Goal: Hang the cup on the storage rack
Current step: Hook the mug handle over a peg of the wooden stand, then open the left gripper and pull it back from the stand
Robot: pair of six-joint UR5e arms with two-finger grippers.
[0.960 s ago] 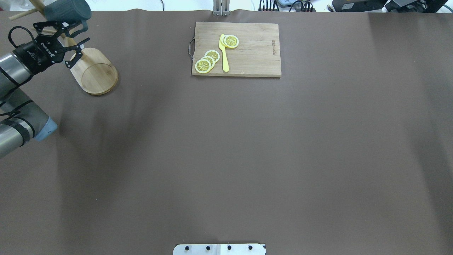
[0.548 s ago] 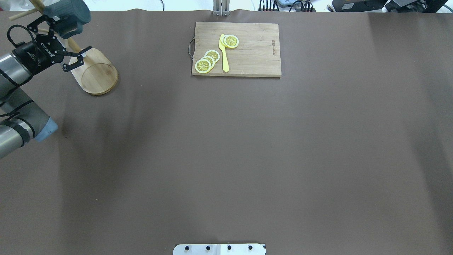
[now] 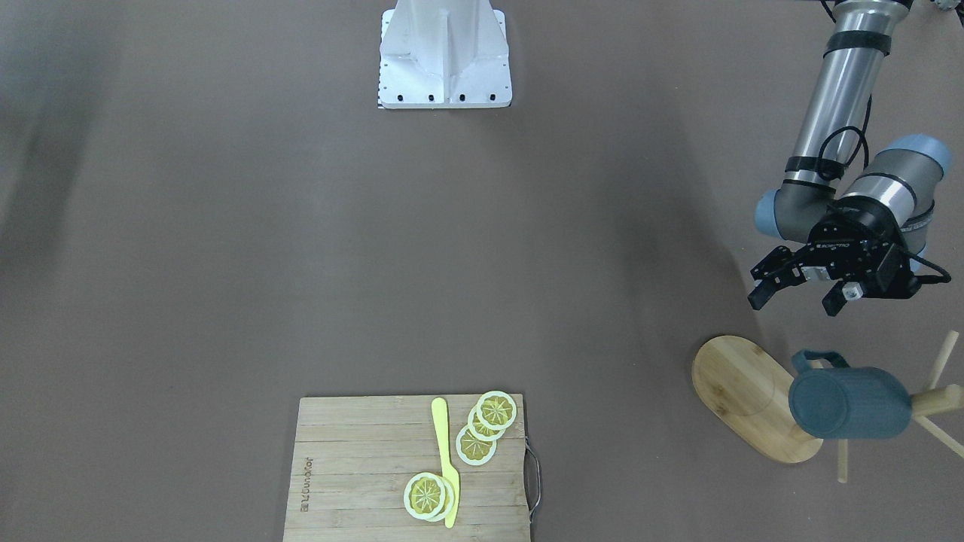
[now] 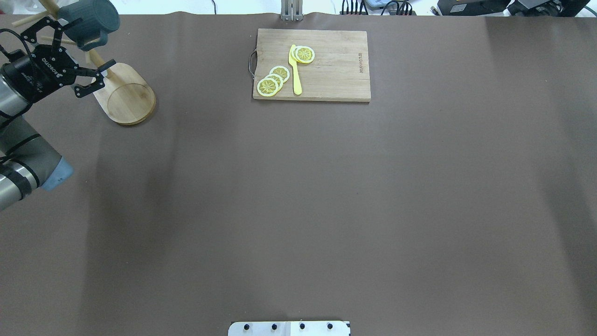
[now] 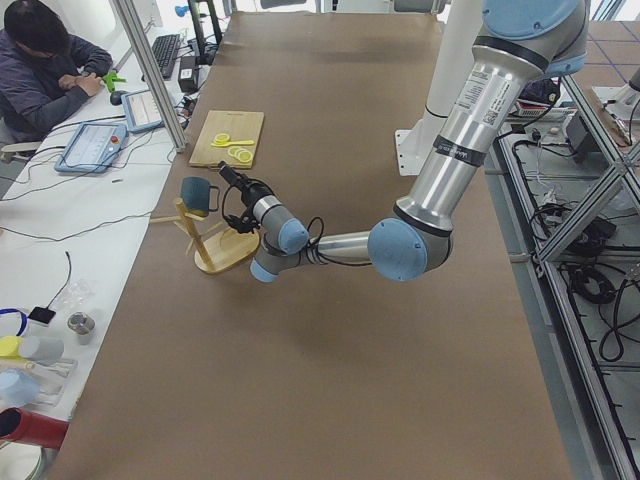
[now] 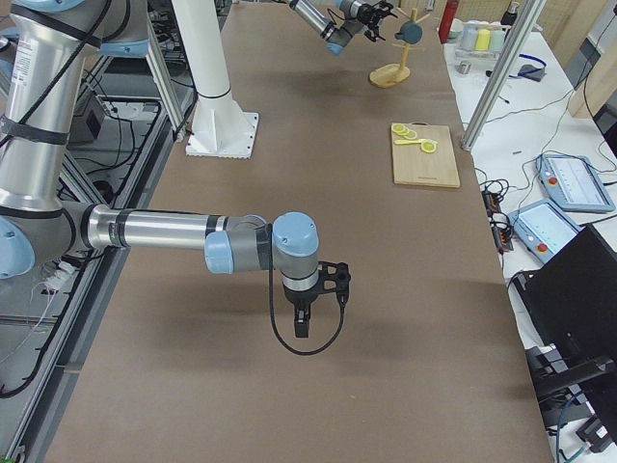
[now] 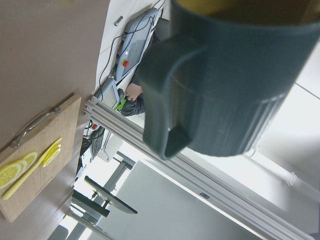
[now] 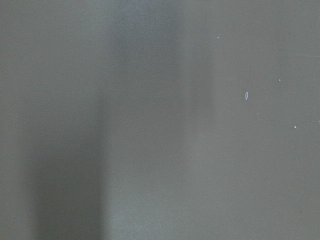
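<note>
Left tool (image 3: pixel 792 299): jaws stand wide apart with nothing between them. It hovers above the bench (image 3: pixel 226 263), just beside the storage rack (image 3: pixel 742 391) on the robot's side, and is apart from the cup (image 3: pixel 851 403). In the left wrist view the cup fills the frame close ahead, and no finger touches it.

Right tool (image 6: pixel 308 318): it shows only in the exterior right view, hanging low over bare bench, well apart from the rack. Whether it is wide or narrow cannot be told.

Cup: it is off the bench and carried on the rack, lying on its side above the oval base. Its bottom points left in the front view and its handle (image 3: pixel 817 360) is uppermost, toward the robot. The spot where it bears on a peg is hidden behind its body, so which peg carries it cannot be told.

Progress, as a judgement: the hanging itself appears done, since the cup is supported by the rack alone. What is left is to bring the left arm away and confirm that the cup sits steady.

Surroundings: bare pegs (image 3: pixel 938 399) project from the rack near the tool and, like the cup and its handle, are close enough to catch. A bamboo cutting board (image 3: pixel 361 467) with lemon slices (image 3: pixel 497 410) and a yellow knife (image 3: pixel 446 459) lies well apart. A person (image 5: pixel 40 70) sits at a side desk beyond the bench.
</note>
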